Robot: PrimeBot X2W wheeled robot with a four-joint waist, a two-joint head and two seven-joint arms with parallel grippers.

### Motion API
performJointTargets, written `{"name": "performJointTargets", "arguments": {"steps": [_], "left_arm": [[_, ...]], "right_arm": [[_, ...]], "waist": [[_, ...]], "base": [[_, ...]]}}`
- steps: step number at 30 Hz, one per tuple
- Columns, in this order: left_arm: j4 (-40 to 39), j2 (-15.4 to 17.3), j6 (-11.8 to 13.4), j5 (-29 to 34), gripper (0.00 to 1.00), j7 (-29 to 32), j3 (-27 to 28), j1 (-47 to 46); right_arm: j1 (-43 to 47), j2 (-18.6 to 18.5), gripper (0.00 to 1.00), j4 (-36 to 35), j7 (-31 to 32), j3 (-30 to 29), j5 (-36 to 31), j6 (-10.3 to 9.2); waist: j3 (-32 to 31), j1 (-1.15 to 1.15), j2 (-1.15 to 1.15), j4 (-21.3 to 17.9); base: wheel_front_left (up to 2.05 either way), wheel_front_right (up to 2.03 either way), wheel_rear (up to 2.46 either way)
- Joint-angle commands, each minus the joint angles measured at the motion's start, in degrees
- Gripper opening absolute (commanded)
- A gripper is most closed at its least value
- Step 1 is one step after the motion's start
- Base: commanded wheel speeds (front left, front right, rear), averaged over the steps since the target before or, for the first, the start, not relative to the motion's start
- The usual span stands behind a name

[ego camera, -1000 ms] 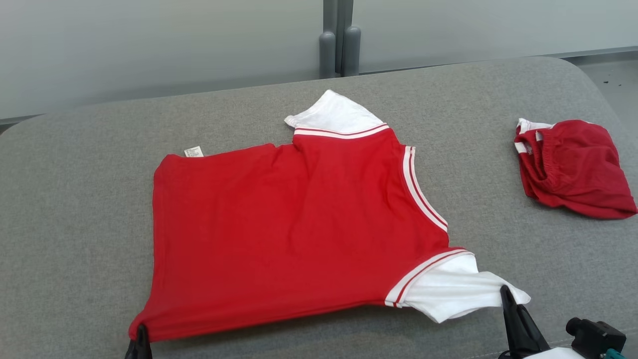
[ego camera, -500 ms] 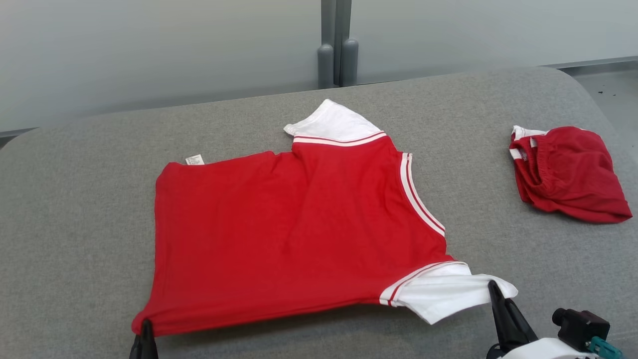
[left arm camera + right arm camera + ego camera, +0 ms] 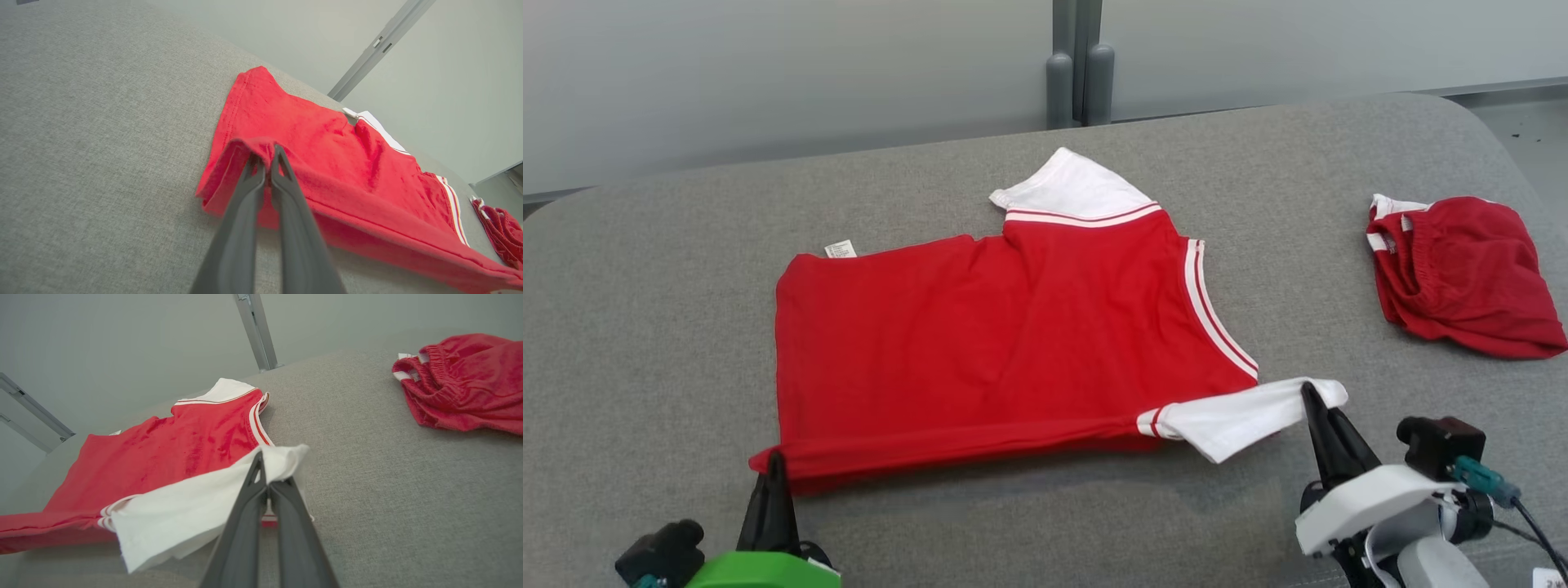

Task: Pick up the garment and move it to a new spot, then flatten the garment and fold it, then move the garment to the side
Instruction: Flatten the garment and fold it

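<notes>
Shirt near edge now raised, pulled toward 12; L claw grips hem @7, R claw grips sleeve @4.

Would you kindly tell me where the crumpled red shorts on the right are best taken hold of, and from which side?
Grip the gathered elastic waistband of the red shorts, coming from the side facing the shirt. That edge seems to stand up as a thick ridged fold, something to pinch; the rest lies as a smoother, low mound.
</notes>
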Motion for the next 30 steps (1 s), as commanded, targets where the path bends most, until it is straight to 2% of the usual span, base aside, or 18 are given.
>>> {"name": "performJointTargets", "arguments": {"steps": [1, 14, 24, 25, 26, 27, 28, 29, 30], "left_arm": [[0.5, 0.5, -0.2, 0.6, 0.00, -0.1, 0.0, -1.3], [13.9, 1.7, -0.2, 2.2, 0.00, -0.1, -2.2, -14.0], [17.4, 1.6, -0.2, 3.1, 0.00, -0.1, -3.0, -18.2], [17.4, 1.5, -0.2, 3.1, 0.02, -0.1, -3.2, -18.3], [17.4, 1.5, -0.2, 3.3, 0.20, -0.1, -3.5, -18.4], [17.4, 1.5, -0.2, 3.3, 0.20, -0.1, -3.5, -18.4], [17.3, 1.4, -0.2, 3.4, 0.40, -0.1, -3.7, -18.4], [17.1, 1.4, -0.2, 3.4, 0.91, -0.1, -3.9, -18.5], [16.9, 1.3, -0.2, 3.4, 1.00, -0.1, -4.0, -18.4]], "right_arm": [[-1.0, -0.3, 0.00, 0.6, 0.1, 0.1, -0.5, -0.08], [-17.1, -2.8, 0.00, 15.4, 0.9, 6.8, -1.9, -0.08], [-27.7, -2.0, 0.00, 29.1, -0.8, 13.3, -0.3, -0.08], [-28.6, -2.0, 0.00, 30.4, -1.1, 13.9, -0.2, -0.08], [-29.3, -1.8, 0.29, 31.5, -1.4, 14.3, 0.1, -0.08], [-29.3, -1.8, 0.29, 31.5, -1.4, 14.3, 0.1, -0.08], [-29.9, -1.7, 0.51, 32.5, -1.7, 14.7, 0.3, -0.08], [-30.6, -1.6, 1.00, 33.4, -2.0, 15.1, 0.4, -0.08], [-31.2, -1.7, 1.00, 34.2, -2.4, 15.4, 0.5, -0.08]], "waist": [[0.7, 0.00, -0.01, 0.3], [4.8, 0.00, -0.01, 2.0], [6.3, 0.00, -0.01, 3.2], [6.3, 0.00, -0.01, 3.3], [6.4, 0.00, -0.01, 3.4], [6.4, 0.00, -0.01, 3.4], [6.5, 0.00, -0.01, 3.6], [6.5, 0.00, -0.01, 3.7], [6.5, 0.00, -0.01, 3.8]], "base": [[0.00, 0.00, 0.00], [0.00, 0.00, 0.00], [0.00, 0.00, 0.00], [0.00, 0.00, 0.00], [0.00, 0.00, 0.00], [0.00, 0.00, 0.00], [0.00, 0.00, 0.00], [0.00, 0.00, 0.00], [0.00, 0.00, 0.00]]}}
